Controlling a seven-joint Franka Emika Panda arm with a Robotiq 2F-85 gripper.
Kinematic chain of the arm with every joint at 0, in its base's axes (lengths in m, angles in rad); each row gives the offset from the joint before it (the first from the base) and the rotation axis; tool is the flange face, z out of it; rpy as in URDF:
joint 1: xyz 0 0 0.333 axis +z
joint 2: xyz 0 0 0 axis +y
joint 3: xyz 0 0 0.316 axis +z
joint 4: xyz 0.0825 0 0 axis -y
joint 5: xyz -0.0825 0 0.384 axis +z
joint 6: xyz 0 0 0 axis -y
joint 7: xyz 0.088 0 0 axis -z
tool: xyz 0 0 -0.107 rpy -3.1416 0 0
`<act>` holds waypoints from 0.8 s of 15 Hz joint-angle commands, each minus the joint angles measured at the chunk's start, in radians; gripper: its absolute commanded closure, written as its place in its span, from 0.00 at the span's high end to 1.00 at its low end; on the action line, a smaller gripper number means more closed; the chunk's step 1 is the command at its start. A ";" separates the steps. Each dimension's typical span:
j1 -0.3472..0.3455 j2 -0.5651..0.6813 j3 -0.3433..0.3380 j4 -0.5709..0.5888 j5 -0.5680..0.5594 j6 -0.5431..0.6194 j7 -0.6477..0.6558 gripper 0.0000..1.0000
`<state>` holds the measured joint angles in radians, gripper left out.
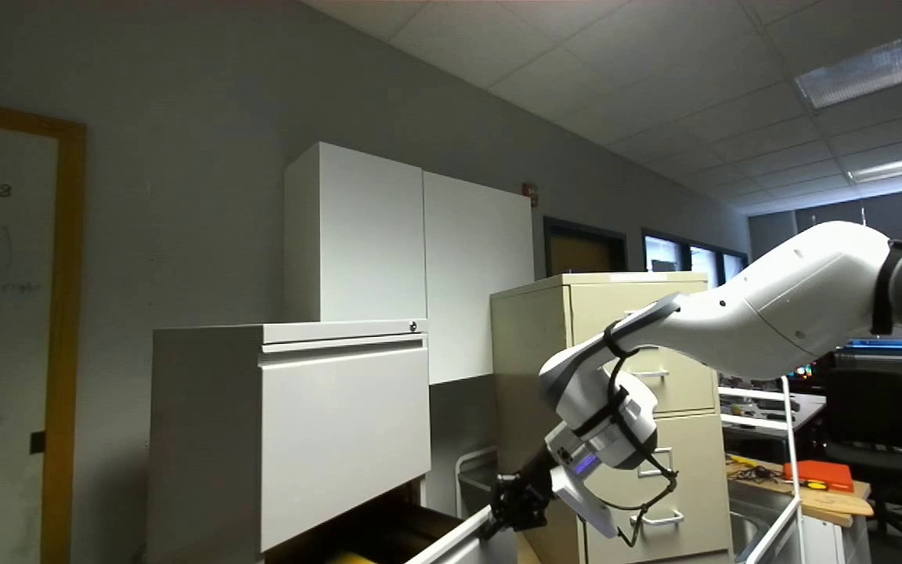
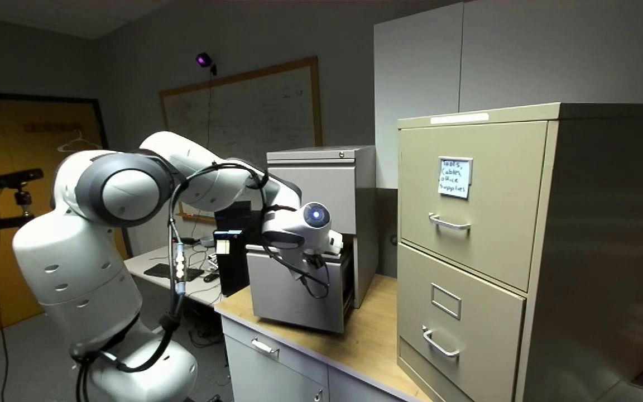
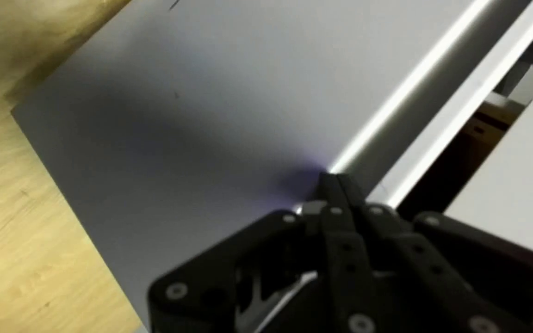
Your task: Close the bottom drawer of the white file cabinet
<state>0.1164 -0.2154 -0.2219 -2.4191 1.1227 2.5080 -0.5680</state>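
Below the flat upper front (image 1: 345, 439) of the white file cabinet (image 1: 204, 439), the bottom drawer (image 2: 293, 296) juts out over a wooden counter (image 2: 377, 312). The gripper (image 3: 340, 175) is at the drawer's top edge, toward the end nearest the beige cabinet (image 2: 500, 245), its fingers (image 3: 330, 189) pressed together; in the wrist view the tips show against the grooved lip (image 3: 433, 99), though whether they actually touch it is hard to tell

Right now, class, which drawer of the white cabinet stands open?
The bottom drawer: its front juts out from the white cabinet, with the pincer at its top edge, whereas the top drawer above is shut.
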 commanded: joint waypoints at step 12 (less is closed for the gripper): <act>-0.103 0.310 0.139 0.418 0.177 -0.070 -0.078 0.02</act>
<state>0.0336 0.0248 -0.1215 -2.1731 1.2840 2.4503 -0.6545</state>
